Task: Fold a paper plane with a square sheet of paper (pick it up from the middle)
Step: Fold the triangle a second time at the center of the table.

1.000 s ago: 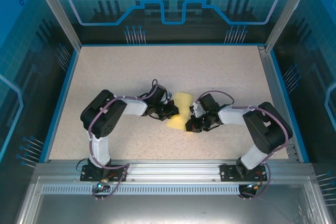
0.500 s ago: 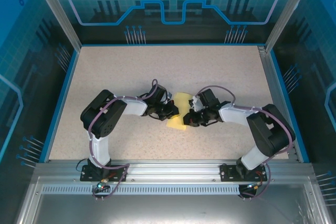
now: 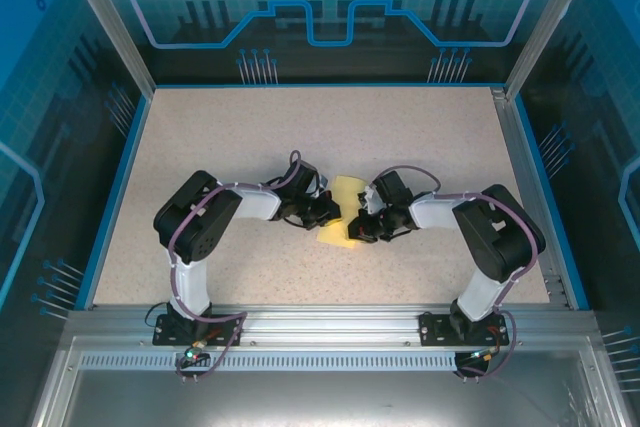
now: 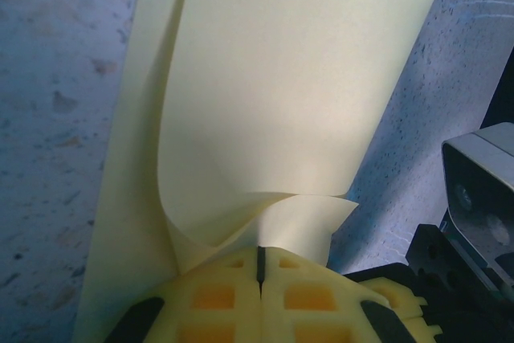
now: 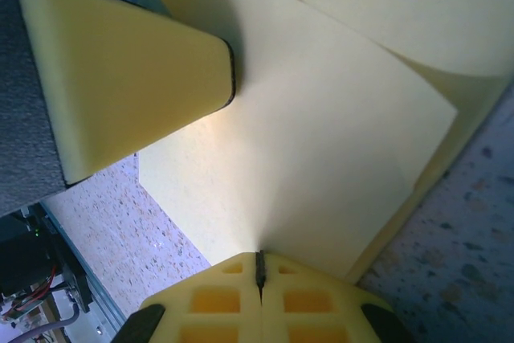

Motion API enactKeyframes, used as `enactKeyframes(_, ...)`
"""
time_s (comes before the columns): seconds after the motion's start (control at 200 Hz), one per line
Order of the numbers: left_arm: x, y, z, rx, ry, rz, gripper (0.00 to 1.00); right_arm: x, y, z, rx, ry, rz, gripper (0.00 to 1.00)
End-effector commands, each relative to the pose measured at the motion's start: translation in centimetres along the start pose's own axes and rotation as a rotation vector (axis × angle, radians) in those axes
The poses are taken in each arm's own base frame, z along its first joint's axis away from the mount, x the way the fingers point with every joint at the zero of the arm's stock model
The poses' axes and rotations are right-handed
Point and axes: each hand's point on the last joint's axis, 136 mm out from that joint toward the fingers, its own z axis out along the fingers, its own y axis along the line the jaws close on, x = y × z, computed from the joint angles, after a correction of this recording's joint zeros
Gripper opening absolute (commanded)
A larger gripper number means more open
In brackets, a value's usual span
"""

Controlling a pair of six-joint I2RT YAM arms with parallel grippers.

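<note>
The yellow paper [image 3: 347, 192] is in the middle of the top view, bent into a curl. The left gripper [image 3: 330, 213] has its jaws squeezed tight on the paper's left edge. The right gripper [image 3: 360, 228] squeezes the right edge.

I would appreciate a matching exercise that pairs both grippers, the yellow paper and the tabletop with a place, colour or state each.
Things:
1. left gripper
2. right gripper
3. sheet of paper
4. tabletop

Descriptions:
a. speckled beige
b. shut on the paper, on the right in the top view
c. yellow, curved rather than flat
d. shut on the paper, on the left in the top view

Pairs: 1-d, 2-b, 3-c, 4-a
</note>
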Motion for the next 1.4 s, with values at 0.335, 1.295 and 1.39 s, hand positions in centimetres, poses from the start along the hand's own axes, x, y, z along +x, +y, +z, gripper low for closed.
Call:
enactKeyframes(0.335, -4.1, 2.8, -0.9, -0.061, -0.054, -0.026, 0.00, 3.2, -4.3, 0.7, 0.142, 0.105, 0.058, 0.00)
enactKeyframes(1.295, -1.8, -3.1, -4.6, 0.056, 0.001, 0.113, 0.00, 1.6, -2.7, 0.5, 0.093, 0.071, 0.059, 0.01)
enactKeyframes(1.39, -0.6, -2.9, -3.4, 0.062, 0.044, 0.116, 0.00, 1.5, -2.5, 0.4, 0.092, 0.066, 0.056, 0.02)
